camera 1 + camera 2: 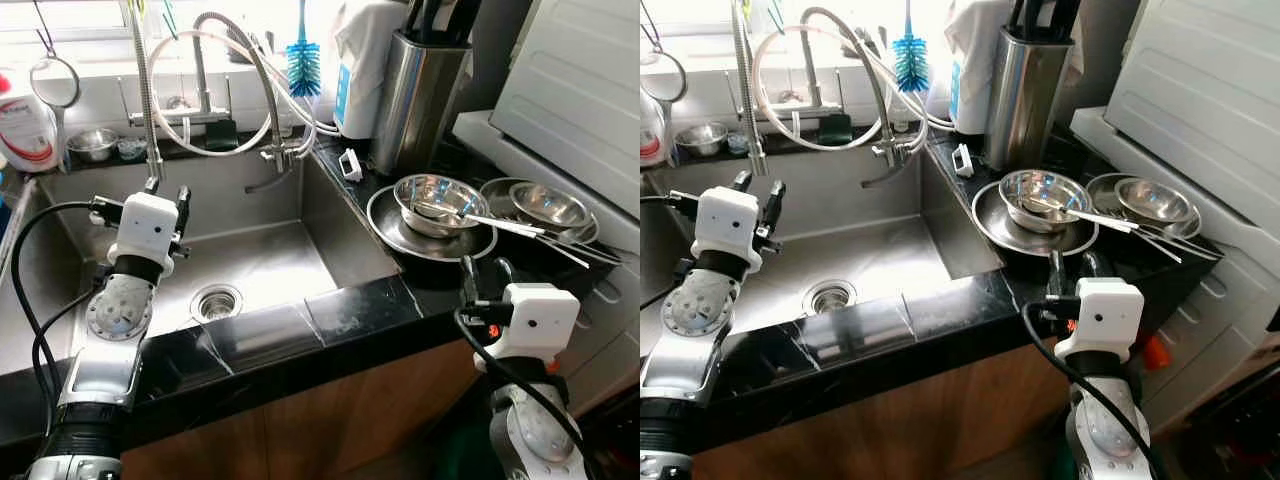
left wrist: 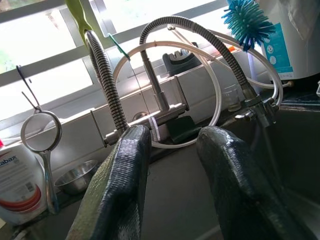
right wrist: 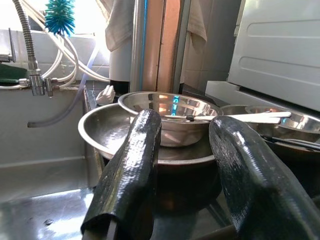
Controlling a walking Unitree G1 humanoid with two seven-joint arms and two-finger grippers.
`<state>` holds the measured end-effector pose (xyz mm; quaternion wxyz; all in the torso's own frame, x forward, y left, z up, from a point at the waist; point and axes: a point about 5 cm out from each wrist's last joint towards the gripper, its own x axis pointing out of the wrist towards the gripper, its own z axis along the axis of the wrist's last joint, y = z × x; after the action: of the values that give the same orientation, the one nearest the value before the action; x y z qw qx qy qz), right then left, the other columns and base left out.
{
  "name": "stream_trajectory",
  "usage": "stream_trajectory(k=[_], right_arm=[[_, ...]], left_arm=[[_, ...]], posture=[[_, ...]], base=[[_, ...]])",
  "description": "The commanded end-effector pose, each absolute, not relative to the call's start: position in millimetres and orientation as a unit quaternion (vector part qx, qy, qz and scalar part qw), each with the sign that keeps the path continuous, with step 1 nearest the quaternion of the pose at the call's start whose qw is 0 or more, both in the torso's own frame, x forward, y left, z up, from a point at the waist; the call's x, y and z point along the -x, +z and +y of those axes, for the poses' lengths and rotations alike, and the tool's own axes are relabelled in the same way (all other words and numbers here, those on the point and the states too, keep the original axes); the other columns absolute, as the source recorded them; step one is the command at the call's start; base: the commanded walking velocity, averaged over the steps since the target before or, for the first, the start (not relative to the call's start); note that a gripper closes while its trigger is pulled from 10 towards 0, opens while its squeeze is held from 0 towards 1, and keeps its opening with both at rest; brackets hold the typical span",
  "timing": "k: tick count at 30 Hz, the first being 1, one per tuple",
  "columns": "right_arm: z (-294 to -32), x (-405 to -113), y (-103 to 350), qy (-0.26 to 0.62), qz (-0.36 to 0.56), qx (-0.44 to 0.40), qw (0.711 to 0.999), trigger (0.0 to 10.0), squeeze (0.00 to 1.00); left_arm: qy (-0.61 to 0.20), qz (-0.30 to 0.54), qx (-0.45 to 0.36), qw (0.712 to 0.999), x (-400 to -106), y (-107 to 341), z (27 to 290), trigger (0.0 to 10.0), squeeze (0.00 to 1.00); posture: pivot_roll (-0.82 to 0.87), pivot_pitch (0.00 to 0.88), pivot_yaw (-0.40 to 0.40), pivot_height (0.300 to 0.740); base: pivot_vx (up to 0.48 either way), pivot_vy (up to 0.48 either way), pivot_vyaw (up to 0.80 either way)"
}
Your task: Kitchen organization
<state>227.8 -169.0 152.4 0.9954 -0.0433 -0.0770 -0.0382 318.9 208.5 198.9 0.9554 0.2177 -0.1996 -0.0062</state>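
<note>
We stand before a steel sink sunk into a black counter, its drain near the front and its left part cut off by the frame edge and partly hidden behind our left arm. To the right a white appliance runs out of frame, so we cannot tell what it is. Behind the basin a faucet rises among looping hoses, their upper ends lost in window glare. On the counter's back corner stands a tall steel utensil holder, the tops of its contents cut off. In front of it a wide steel plate carries a steel bowl, with utensils lying across the bowl's rim; which kind they are is hard to make out. Just beside, a second bowl sits in another dish, partly hidden. Our left gripper is held over the sink, fingers apart with nothing between them, pointing toward the faucet. Our right gripper hovers at the counter's front edge, facing the plate and bowl, fingers spread and empty. A blue bottle brush hangs by the window, a strainer at far left, and a small bowl sits on the back ledge.
</note>
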Motion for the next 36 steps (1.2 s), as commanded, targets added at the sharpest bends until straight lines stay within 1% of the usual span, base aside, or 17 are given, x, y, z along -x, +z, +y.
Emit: stream_trajectory(k=[1,6,9,15,18,20,23,24,26,27,28,30,33,36], right_arm=[[-174.7,-228.8,155.5,-0.051,-0.081,0.050,0.994,10.0,0.00],[-182.9,-229.5,155.5,-0.075,-0.078,0.053,0.993,10.0,0.00],[-195.4,-229.1,153.6,-0.111,-0.068,0.049,0.990,10.0,0.00],[-206.2,-226.4,152.9,-0.139,-0.067,0.051,0.987,10.0,0.00],[-210.7,-224.8,155.2,-0.142,-0.069,0.061,0.986,10.0,0.00],[-216.0,-220.8,156.1,-0.143,-0.066,0.077,0.985,10.0,0.00],[-225.8,-215.7,157.5,-0.153,-0.064,0.088,0.982,10.0,0.00],[-225.8,-215.7,157.5,-0.153,-0.064,0.088,0.982,10.0,0.00],[-230.2,-214.0,157.8,-0.159,-0.063,0.094,0.981,10.0,0.00],[-230.2,-214.0,157.8,-0.159,-0.063,0.094,0.981,10.0,0.00],[-231.3,-213.6,158.0,-0.160,-0.063,0.098,0.980,10.0,0.00],[-234.0,-212.7,160.7,-0.159,-0.064,0.109,0.979,10.0,0.00],[-236.8,-211.5,162.9,-0.160,-0.065,0.116,0.978,10.0,0.00],[-244.9,-208.4,165.6,-0.170,-0.064,0.121,0.976,10.0,0.00]], left_arm=[[-0.021,-0.201,-0.201,0.958,-319.6,199.6,199.7,10.0,0.00],[-0.053,-0.191,-0.184,0.963,-319.3,190.4,184.1,10.0,0.00],[-0.093,-0.187,-0.179,0.961,-318.7,184.1,166.7,10.0,0.00],[-0.098,-0.178,-0.162,0.966,-319.4,179.4,163.6,10.0,0.00],[-0.097,-0.160,-0.150,0.971,-320.4,174.2,169.9,10.0,0.00],[-0.103,-0.152,-0.159,0.970,-317.9,173.4,178.5,10.0,0.00],[-0.095,-0.152,-0.193,0.965,-316.7,175.9,192.6,10.0,0.00],[-0.095,-0.152,-0.193,0.965,-316.7,175.9,192.6,10.0,0.00],[-0.081,-0.163,-0.249,0.951,-318.0,180.5,203.5,10.0,0.00],[-0.081,-0.163,-0.249,0.951,-318.0,180.5,203.5,10.0,0.00],[-0.080,-0.166,-0.267,0.946,-318.4,181.9,207.7,10.0,0.00],[-0.077,-0.166,-0.276,0.943,-319.3,183.4,214.6,10.0,0.00],[-0.076,-0.167,-0.284,0.941,-319.0,184.0,216.8,10.0,0.00],[-0.078,-0.163,-0.275,0.944,-318.1,182.2,217.7,10.0,0.00]], posture=[[0.04,0.000,-0.038,0.740],[0.04,0.000,-0.040,0.740],[0.04,0.000,-0.040,0.740],[0.03,0.000,-0.037,0.740],[0.03,0.000,-0.033,0.740],[0.03,0.000,-0.030,0.740],[0.03,0.000,-0.028,0.740],[0.03,0.000,-0.028,0.740],[0.04,0.000,-0.027,0.740],[0.04,0.000,-0.027,0.740],[0.04,0.000,-0.025,0.740],[0.03,0.000,-0.024,0.740],[0.03,0.000,-0.022,0.740],[0.03,0.000,-0.021,0.740]], base=[[0.000,0.000,0.00],[0.000,0.000,0.00],[0.000,0.000,0.00],[0.000,0.000,0.00],[0.000,0.000,0.00],[0.000,0.000,0.00],[0.000,0.000,0.00],[0.000,0.000,0.00],[0.000,0.000,0.00],[0.000,0.000,0.00],[0.000,0.000,0.00],[0.000,0.000,0.00],[0.000,0.000,0.00],[0.000,0.000,0.00]])
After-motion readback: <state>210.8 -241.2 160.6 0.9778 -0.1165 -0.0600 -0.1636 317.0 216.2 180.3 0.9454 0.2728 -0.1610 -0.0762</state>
